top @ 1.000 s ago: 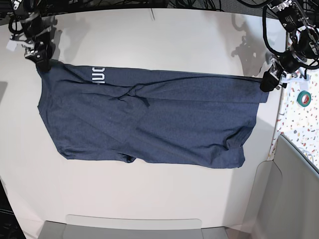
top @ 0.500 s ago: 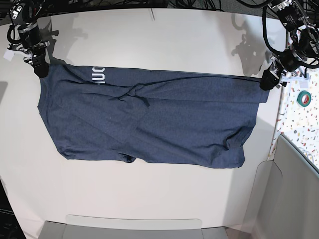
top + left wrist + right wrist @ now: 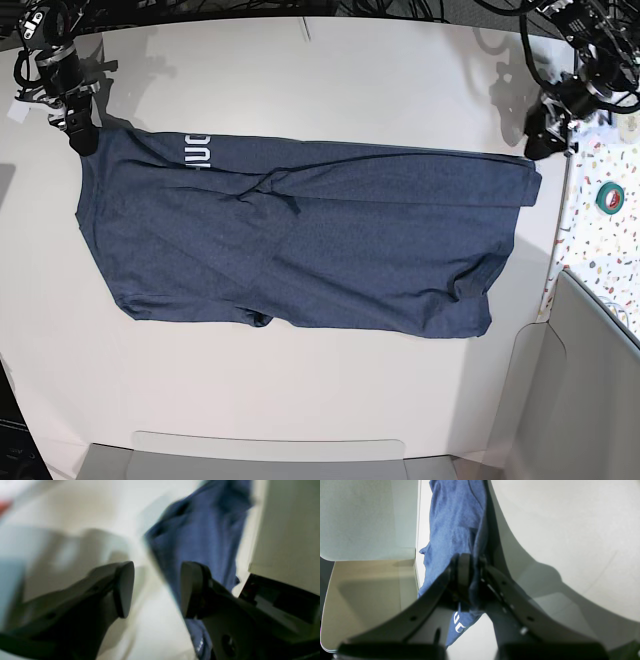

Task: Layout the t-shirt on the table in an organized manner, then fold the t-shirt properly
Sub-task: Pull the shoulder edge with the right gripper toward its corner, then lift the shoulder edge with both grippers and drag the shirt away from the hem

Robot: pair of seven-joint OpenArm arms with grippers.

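The t-shirt [image 3: 300, 240] lies spread on the table [image 3: 330, 80], so laying-out looks nearly done. The right pincer [image 3: 470, 580] pinches a corner; the left pincer [image 3: 156, 590] hangs spread, empty. Next comes regrasping for folding.

We look down on a wide, smooth, matte white desk [image 3: 330, 80] that fills most of the base view under soft, even light. Faint grey shadows fall on its far corners. Along the right runs a strip of white surface speckled with coloured flecks [image 3: 600, 245], and on it lies a small green roll of tape [image 3: 611, 196]. A pale grey panel with rounded corners [image 3: 590, 390] stands at the lower right, and a second pale grey rounded panel [image 3: 270, 455] lies along the near edge. A tangle of black cables [image 3: 400, 8] crosses the dark band beyond the desk's far edge.
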